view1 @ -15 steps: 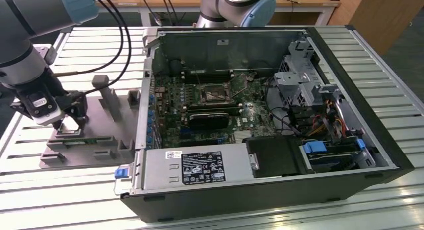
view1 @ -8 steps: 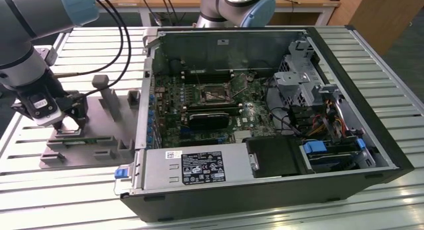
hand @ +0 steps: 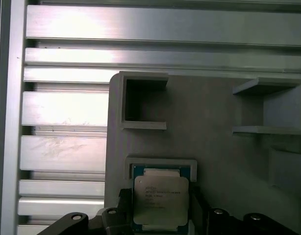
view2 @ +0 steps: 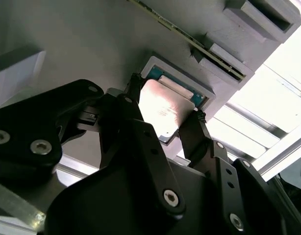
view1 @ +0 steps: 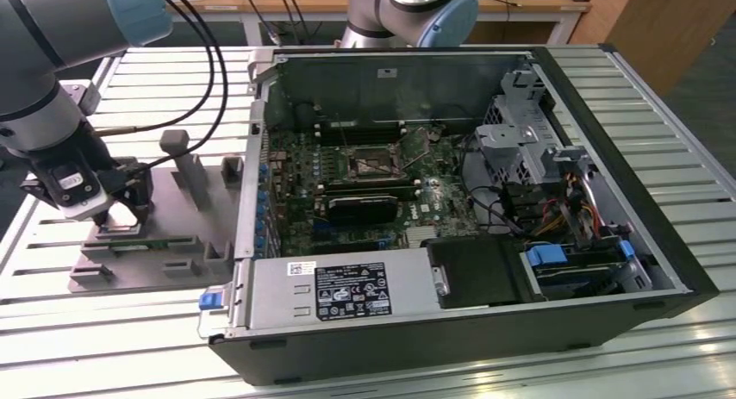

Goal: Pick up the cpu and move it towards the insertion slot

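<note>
**A:** Exterior view first: the tool [view1: 115,216] is down at the grey fixture plate [view1: 172,211], which lies on the slatted counter [view1: 69,330] at the exterior view's left. A green memory stick [view1: 144,242] sits just beside it on the same plate.

**B:** And the insertion slot [view1: 371,162]?

**A:** It's on the motherboard [view1: 299,171] inside the open computer case [view1: 460,330], with a black heatsink block [view1: 368,208] just beside it. That puts it well apart from the tool, with the case wall between them.

**B:** Over to the second wrist view.

**A:** There's the cpu [view2: 165,110], silver top gleaming, at a pale-rimmed pocket [view2: 185,74] in the plate. The black fingers [view2: 194,132] stand one on each side, open a little wider than the chip. Their tips are beside two opposite edges, but not clamped on the chip.

**B:** Is it off the plate?

**A:** I can't tell from this angle.

**B:** First wrist view, then.

**A:** The cpu [hand: 161,198] sits square inside the pocket's rim, with a teal border showing round it. The fingers [hand: 124,205] are dark at either side, and a small gap shows between the right finger and the chip. Slatted counter runs alongside the plate.
</note>
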Robot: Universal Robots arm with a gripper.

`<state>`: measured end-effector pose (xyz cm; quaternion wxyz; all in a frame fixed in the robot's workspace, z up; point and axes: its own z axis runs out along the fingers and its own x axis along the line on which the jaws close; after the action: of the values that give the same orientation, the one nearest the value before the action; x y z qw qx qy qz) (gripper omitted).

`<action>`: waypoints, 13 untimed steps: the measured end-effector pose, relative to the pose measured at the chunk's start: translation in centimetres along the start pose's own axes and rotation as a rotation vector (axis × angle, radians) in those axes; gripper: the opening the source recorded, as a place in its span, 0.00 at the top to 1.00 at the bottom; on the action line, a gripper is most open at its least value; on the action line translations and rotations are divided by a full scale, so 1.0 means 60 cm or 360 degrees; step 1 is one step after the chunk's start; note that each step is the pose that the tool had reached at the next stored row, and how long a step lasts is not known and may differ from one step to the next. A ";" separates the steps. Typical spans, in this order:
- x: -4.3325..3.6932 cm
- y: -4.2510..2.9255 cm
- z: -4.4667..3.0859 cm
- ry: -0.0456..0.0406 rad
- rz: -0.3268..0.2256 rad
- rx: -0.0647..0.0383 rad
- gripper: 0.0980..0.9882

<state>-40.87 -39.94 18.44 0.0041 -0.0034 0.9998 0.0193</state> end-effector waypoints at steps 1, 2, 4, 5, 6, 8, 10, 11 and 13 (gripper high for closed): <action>0.000 0.000 0.000 0.0000 0.0000 0.0000 0.45; 0.000 0.000 0.000 0.0001 0.0000 0.0000 0.45; 0.000 0.000 0.000 0.0000 0.0000 0.0000 0.51; 0.000 0.000 0.000 0.0000 0.0000 0.0000 0.51; 0.000 0.000 0.000 0.0000 0.0000 0.0000 0.51; 0.000 0.000 0.000 0.0000 0.0000 0.0000 0.51; 0.000 0.000 -0.005 -0.0001 0.0000 0.0000 0.51; 0.000 0.000 -0.008 0.0000 0.0000 0.0000 0.51; 0.000 0.001 -0.016 0.0000 0.0000 0.0000 0.51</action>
<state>-40.87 -39.94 19.37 0.0041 -0.0034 0.9998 0.0193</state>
